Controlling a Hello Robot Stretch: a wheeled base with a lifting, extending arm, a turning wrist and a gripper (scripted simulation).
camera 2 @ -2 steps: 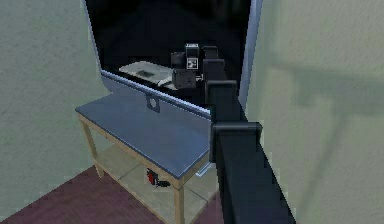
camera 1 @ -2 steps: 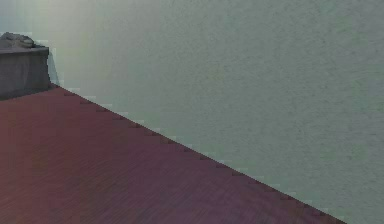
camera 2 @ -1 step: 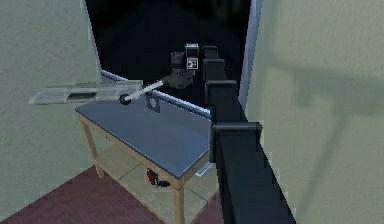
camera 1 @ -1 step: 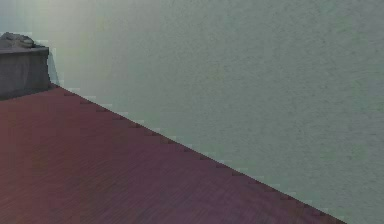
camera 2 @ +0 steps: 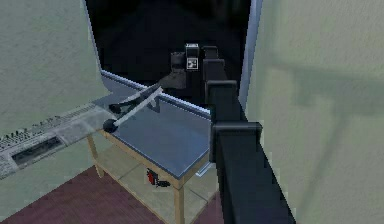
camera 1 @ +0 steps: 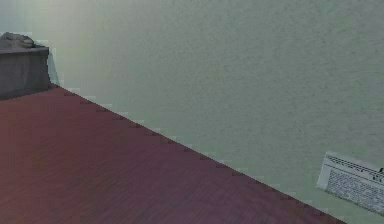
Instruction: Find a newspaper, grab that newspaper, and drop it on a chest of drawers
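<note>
One newspaper (camera 2: 40,140): flat grey-white sheet with dark print columns and blocks. It's at the left end of the grey-topped bench (camera 2: 175,145), reaching out past the edge. It also shows at the forward view's lower right, against the pale wall. Hand (camera 2: 118,112) is at its edge, gripping it.

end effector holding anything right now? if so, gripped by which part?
Yes, the newspaper, gripped by its edge. The end effector reaches out over the grey-topped table, its far end by the newspaper.
</note>
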